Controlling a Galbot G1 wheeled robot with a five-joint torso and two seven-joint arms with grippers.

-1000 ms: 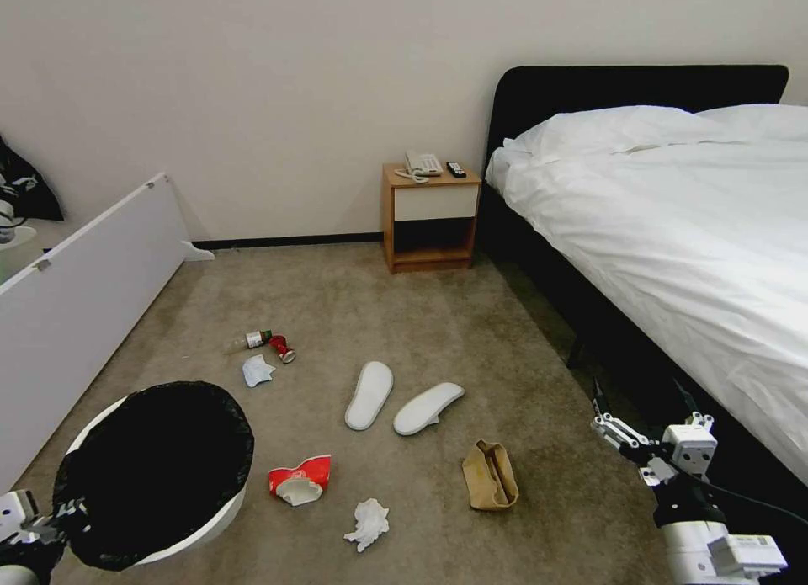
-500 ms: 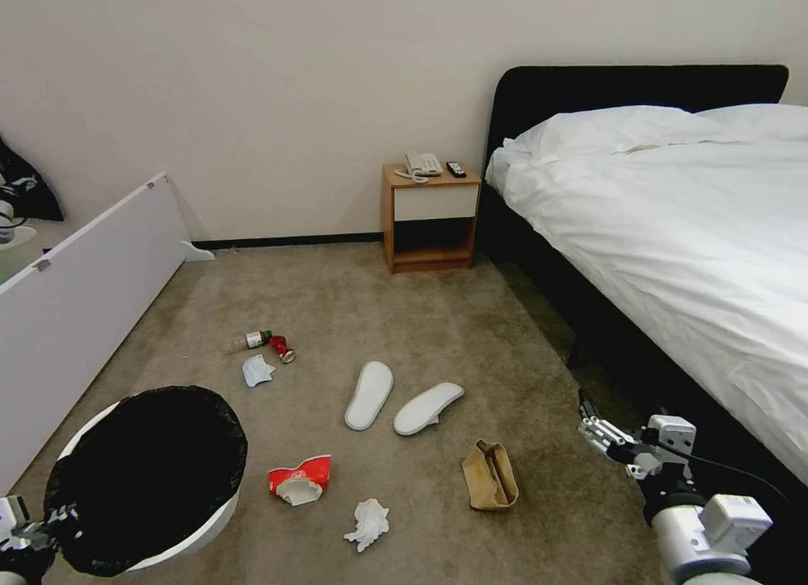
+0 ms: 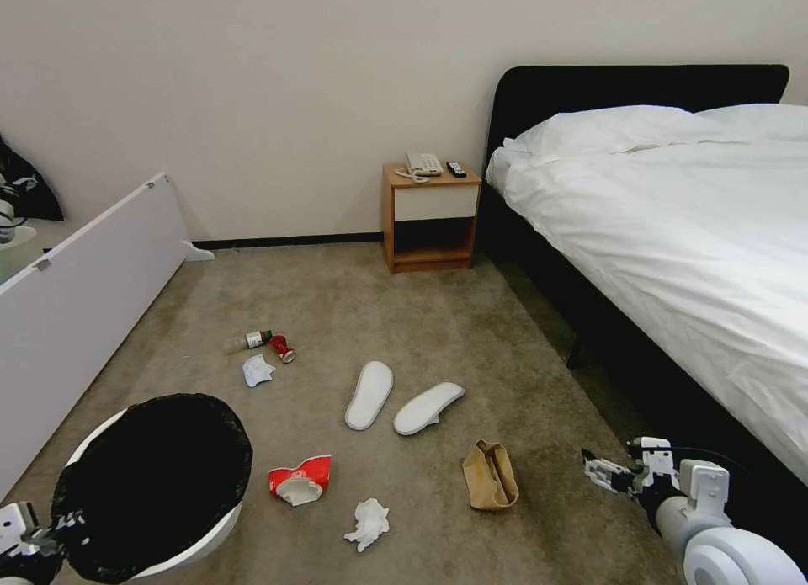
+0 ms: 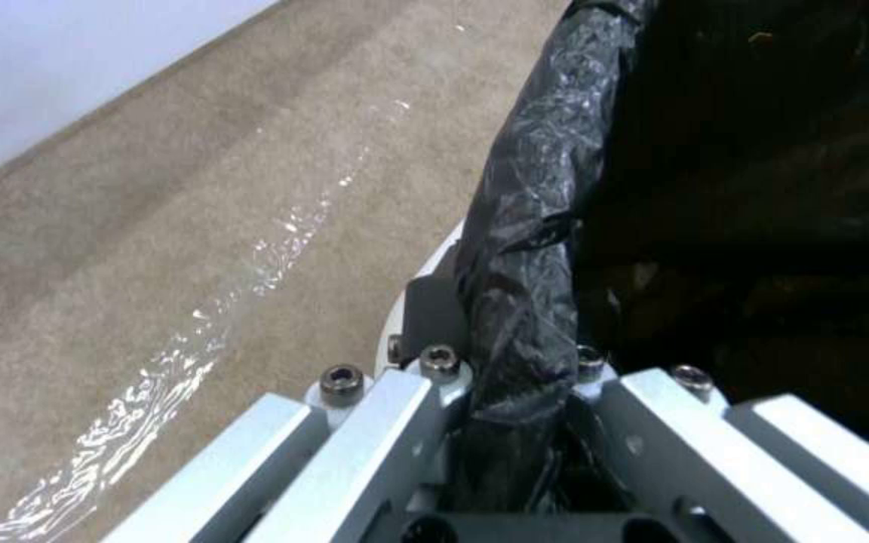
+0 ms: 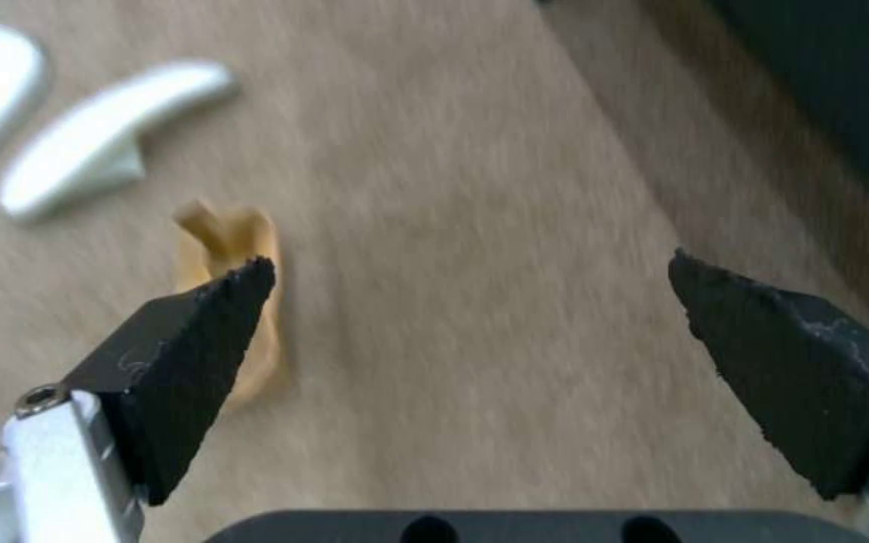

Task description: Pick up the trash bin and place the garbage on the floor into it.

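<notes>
Nearest on the robot's left, the left gripper (image 3: 46,534) is clamped on the bag-covered rim of the bin (image 3: 156,484); in the left wrist view its fingers (image 4: 434,317) pinch the black bag (image 4: 525,249) at the rim. The bin tilts, its mouth toward the camera, and its inside is too dark to tell what it holds. On the robot's right, the right gripper (image 3: 599,470) hovers low over the carpet (image 3: 438,316) with its fingers spread wide and nothing between them; the right wrist view shows the paper bag (image 5: 234,249) behind one fingertip (image 5: 223,302).

Crumpled paper (image 3: 368,523), a red-white carton (image 3: 300,479) and the paper bag lie nearest. Beyond them lie two slippers (image 3: 404,400) side by side, then a mask (image 3: 257,370), a red can (image 3: 281,348) and a bottle (image 3: 248,341) close together. Farther off, a nightstand (image 3: 431,217) with a phone (image 3: 423,163) stands against the wall, beside the bed (image 3: 673,231).
</notes>
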